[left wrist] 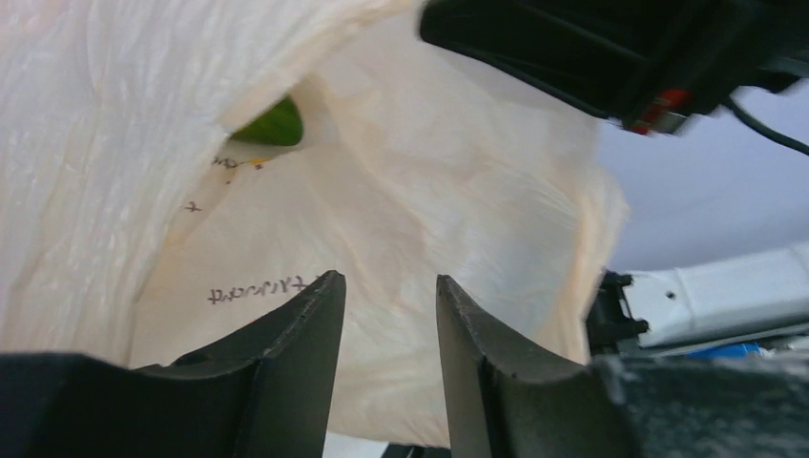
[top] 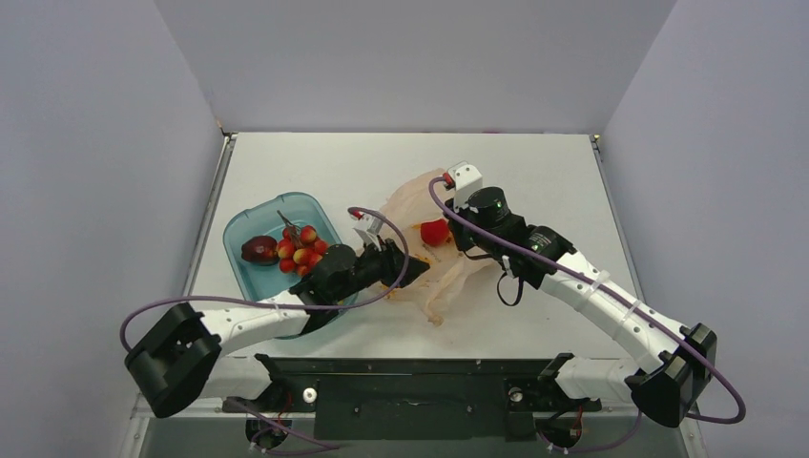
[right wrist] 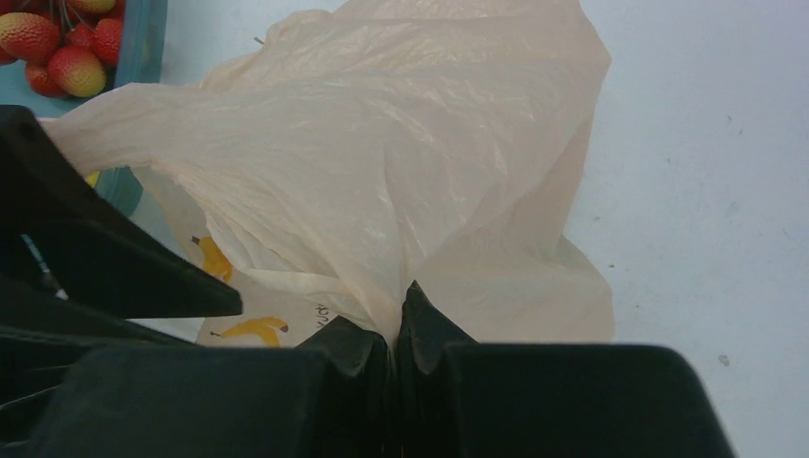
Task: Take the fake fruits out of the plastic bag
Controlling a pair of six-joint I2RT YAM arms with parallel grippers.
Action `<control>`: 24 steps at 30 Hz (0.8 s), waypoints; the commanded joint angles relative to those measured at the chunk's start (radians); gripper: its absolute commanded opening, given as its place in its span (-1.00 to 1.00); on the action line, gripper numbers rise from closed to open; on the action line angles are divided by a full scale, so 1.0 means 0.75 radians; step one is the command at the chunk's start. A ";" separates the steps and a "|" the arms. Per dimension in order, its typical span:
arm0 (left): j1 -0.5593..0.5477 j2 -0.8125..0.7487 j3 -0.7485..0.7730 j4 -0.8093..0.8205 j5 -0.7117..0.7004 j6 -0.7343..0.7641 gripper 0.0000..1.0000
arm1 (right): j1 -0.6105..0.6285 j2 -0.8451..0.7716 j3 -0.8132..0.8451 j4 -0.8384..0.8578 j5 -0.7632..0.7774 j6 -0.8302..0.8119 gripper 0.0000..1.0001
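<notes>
Operator: What was the state of the left hand (left wrist: 386, 286)?

Technician: Its two fingers (left wrist: 305, 324) stood partly spread, with nothing between them. They pointed into the mouth of the plastic bag (left wrist: 429, 219), and bag film filled the left wrist view ahead of them.

Operator: And the right hand (right wrist: 396, 320)?

Technician: It was pressed together on the plastic bag, with a gathered fold of film pinched between the fingertips. The film hung down from that pinch and spread away from the hand.

Operator: Where was the bag?

Technician: It was held up, crumpled, over the white bench (top: 534, 162) between the two hands, near the middle. Small printed marks showed on the film.

Operator: Which fruits were at the bag?

Technician: A round red fruit (top: 435, 232) lay among the folds, just beside the right hand. In the left wrist view, part of a green fruit (left wrist: 272, 124) showed past a fold, deeper in.

Operator: And outside the bag?

Technician: A teal tray (top: 286, 197) sat left of the bag. It held a grape bunch (top: 300, 250) of red-yellow balls and, beside it, a dark red fruit (top: 259, 250).
</notes>
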 commanded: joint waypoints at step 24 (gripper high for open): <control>-0.079 0.748 0.310 0.315 -0.937 -0.102 0.76 | 0.001 -0.009 0.060 0.048 -0.194 0.049 -1.00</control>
